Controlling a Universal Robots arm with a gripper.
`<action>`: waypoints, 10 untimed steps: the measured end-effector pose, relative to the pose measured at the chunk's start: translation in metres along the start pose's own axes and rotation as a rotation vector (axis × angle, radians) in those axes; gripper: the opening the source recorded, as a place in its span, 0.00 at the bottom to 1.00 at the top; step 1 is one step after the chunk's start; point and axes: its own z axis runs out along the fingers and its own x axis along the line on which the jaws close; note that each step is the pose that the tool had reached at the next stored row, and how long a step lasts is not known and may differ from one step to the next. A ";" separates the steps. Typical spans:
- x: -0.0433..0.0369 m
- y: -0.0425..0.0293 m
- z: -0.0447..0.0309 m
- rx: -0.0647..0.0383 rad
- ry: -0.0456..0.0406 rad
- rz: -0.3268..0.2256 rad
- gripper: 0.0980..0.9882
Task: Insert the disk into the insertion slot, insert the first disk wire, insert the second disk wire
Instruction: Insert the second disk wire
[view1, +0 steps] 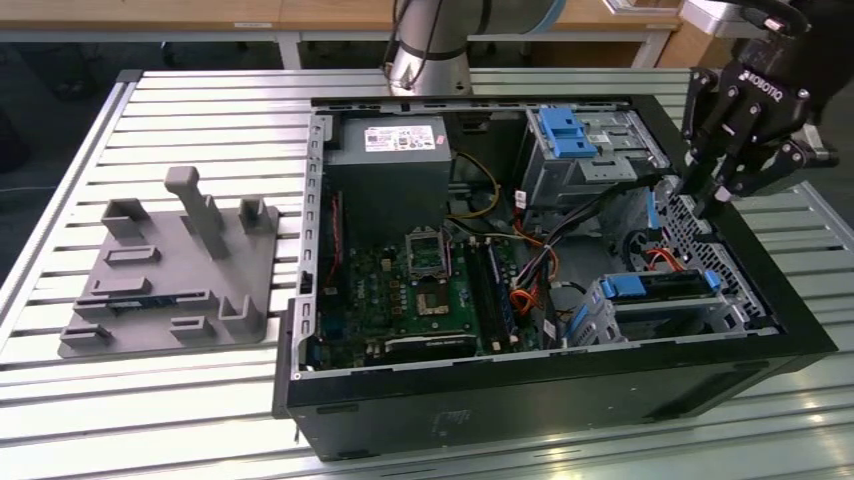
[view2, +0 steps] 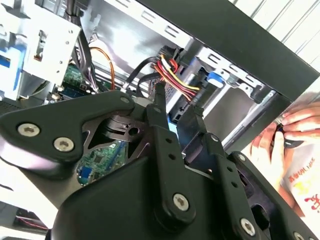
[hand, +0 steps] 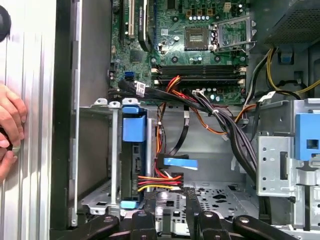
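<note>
Pincer (view1: 710, 195) of black linked fingers hangs at the exterior view's right, over the side wall of the open black computer tower (view1: 534, 400), fingertips pointing down into it. In the second wrist view the pincer (view2: 177, 102) has its fingers (view2: 159, 107) apart with nothing clamped between them.

Writing: white lettering on the pincer body, a white printed label (view1: 390, 140) on the grey power supply box, small white tags (hand: 140, 89) on the black cables. None transcribed.

Arm: silver-grey arm column (view1: 427, 40) stands behind the tower; the wrist reaches across to the exterior view's right.

Disk: silver hard drive in its bright blue plastic carrier (view1: 657, 288) sits inside the low silver perforated sheet-metal cage (view1: 727, 312). The first wrist view shows the drive (hand: 131, 165) on edge in that cage (hand: 95, 197).

Wires: red-yellow-black wire bundle (hand: 160, 182) runs to the drive's end, just beyond the fingertips. Blue flat plug on a black cable (hand: 180, 162) lies just beside it, apart from the drive.

Person's hand (hand: 10, 125) rests on the slatted aluminium table (view1: 187, 400) outside the tower.
</note>
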 end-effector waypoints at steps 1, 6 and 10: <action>-0.0046 0.0000 0.0002 0.000 0.0100 0.000 0.31; -0.0272 0.0001 0.0019 0.000 0.0488 0.002 0.31; -0.0443 0.0005 0.0034 0.000 0.0779 0.003 0.31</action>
